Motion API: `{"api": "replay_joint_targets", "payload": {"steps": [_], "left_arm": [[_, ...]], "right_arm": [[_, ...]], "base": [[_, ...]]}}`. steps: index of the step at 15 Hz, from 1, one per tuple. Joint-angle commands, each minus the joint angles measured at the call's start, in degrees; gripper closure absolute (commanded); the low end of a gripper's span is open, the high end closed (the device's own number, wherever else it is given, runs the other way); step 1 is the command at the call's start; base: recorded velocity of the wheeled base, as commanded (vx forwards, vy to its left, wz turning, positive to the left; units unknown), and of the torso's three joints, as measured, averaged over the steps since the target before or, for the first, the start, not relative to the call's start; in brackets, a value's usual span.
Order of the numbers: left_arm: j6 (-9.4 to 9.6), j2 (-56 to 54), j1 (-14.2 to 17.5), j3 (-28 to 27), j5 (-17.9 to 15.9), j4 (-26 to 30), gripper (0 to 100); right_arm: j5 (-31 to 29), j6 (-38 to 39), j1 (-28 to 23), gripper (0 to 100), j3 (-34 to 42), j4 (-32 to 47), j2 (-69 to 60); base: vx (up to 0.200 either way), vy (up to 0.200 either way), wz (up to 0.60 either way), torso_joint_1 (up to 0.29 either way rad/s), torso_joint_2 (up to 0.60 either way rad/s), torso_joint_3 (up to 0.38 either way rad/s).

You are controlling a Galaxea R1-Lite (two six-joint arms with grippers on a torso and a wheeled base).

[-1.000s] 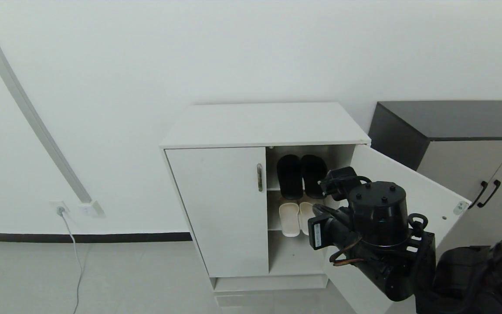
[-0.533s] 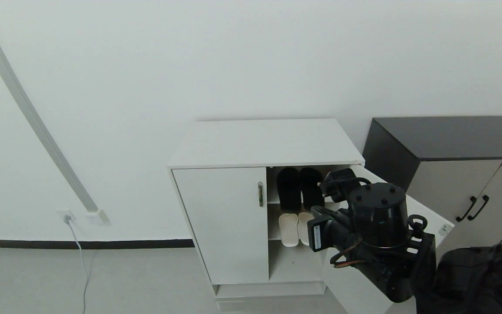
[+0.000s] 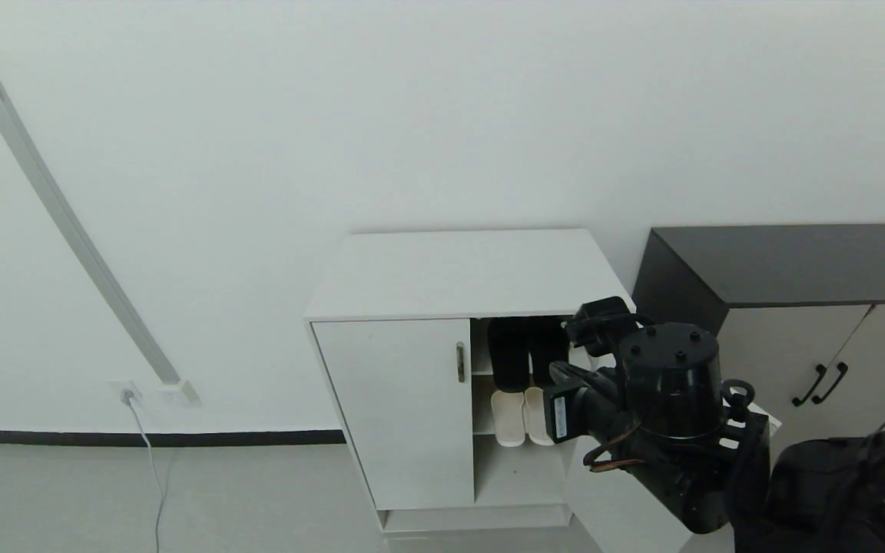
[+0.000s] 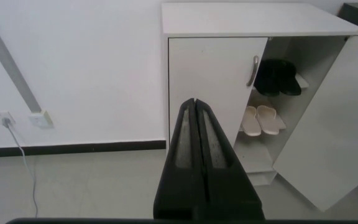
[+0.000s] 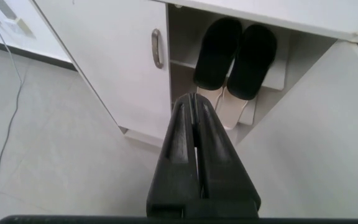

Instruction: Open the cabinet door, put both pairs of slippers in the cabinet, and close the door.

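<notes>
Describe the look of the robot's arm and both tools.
The right arm is matte black, with a round drum-shaped joint cap dotted with screws, a white label on a boxy link, and thin orange-brown cables looping beneath. The left tool and right tool are black, each long, flat and tapering to a narrow tip.

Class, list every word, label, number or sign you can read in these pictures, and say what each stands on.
None can be read.
The white label on the right arm: too small to read.
The white cabinet, black slippers, white slippers and wall socket carry no visible print.
</notes>
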Motion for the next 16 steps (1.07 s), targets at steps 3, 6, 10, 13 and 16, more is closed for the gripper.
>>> {"api": "replay_joint_targets", "payload": {"steps": [3, 6, 10, 13, 16], "left_arm": [[-0.02, 0.1, 0.0, 0.0, 0.0, 0.0, 100], [-0.02, 0.1, 0.1, 0.0, 0.0, 0.0, 100], [-0.02, 0.1, 0.0, 0.1, 0.0, 0.0, 100], [-0.02, 0.1, 0.0, 0.0, 0.0, 0.0, 100], [-0.11, 0.1, 0.0, 0.0, 0.1, 0.0, 100]], "right_arm": [[0.0, 0.0, 0.0, 100, 0.3, 0.0, 0.1], [0.0, 0.0, 0.0, 100, 0.4, 0.0, 0.1], [0.1, 0.0, -0.1, 100, 0.4, -0.1, 0.1], [0.1, -0.1, -0.7, 100, 0.3, -0.1, 0.2], [0.1, -0.1, -0.7, 100, 0.4, -0.1, 0.2]], "base": [[0.000, 0.000, -0.20, 0.038, -0.07, -0.030], [0.000, 0.000, -0.60, 0.004, 0.00, -0.001], [0.000, 0.000, -0.60, 0.002, 0.00, 0.000], [0.000, 0.000, 0.00, 0.000, 0.00, 0.000], [0.000, 0.000, 0.00, 0.000, 0.00, 0.000]]}}
